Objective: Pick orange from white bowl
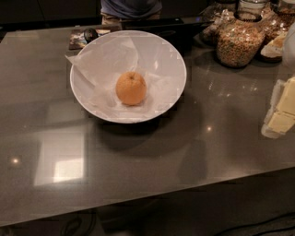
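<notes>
The orange [131, 88] is round with a small stem dimple on top. It lies on crinkled white paper [103, 62] near the middle of the white bowl [173, 60]. The bowl stands on the grey table, towards the back and slightly left of centre. My gripper [282, 110], pale cream and white, is at the right edge of the view. It hangs over the table well to the right of the bowl, apart from the bowl and the orange. Nothing is held in it that I can see.
Glass jars of cereal [238, 42] stand at the back right of the glossy grey table [138, 166]. A dark small object [90, 34] lies on a mat behind the bowl. A person [131, 9] stands at the far edge. The table's front edge runs across the bottom.
</notes>
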You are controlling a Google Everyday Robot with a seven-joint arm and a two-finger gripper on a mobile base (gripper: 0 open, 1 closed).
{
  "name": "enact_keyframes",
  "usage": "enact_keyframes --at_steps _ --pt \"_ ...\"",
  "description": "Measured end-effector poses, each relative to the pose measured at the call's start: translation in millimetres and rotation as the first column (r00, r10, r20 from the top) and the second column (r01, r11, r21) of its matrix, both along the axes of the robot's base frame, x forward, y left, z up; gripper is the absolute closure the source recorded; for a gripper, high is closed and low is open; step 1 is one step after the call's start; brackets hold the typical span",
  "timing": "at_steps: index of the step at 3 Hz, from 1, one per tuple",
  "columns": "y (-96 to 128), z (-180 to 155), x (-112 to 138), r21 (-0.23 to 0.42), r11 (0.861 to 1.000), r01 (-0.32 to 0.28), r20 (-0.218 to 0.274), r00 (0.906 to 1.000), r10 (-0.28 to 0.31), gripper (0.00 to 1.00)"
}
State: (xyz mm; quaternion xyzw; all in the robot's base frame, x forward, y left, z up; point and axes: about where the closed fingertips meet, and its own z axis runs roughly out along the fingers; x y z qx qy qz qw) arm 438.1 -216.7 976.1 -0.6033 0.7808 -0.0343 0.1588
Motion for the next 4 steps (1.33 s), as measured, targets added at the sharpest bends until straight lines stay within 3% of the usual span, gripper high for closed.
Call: enact_keyframes --at_steps 2,3,4 --pt "4 2 3 -0.014 1.0 -0.006 0.001 1.0 0.006 0.0" --pt "14 4 16 -0.039 0.998 -0.042 -0.016 0.999 0.042 0.0" --pt "32 9 25 -0.071 0.991 -0.116 -0.02 0.9932 0.115 0.0"
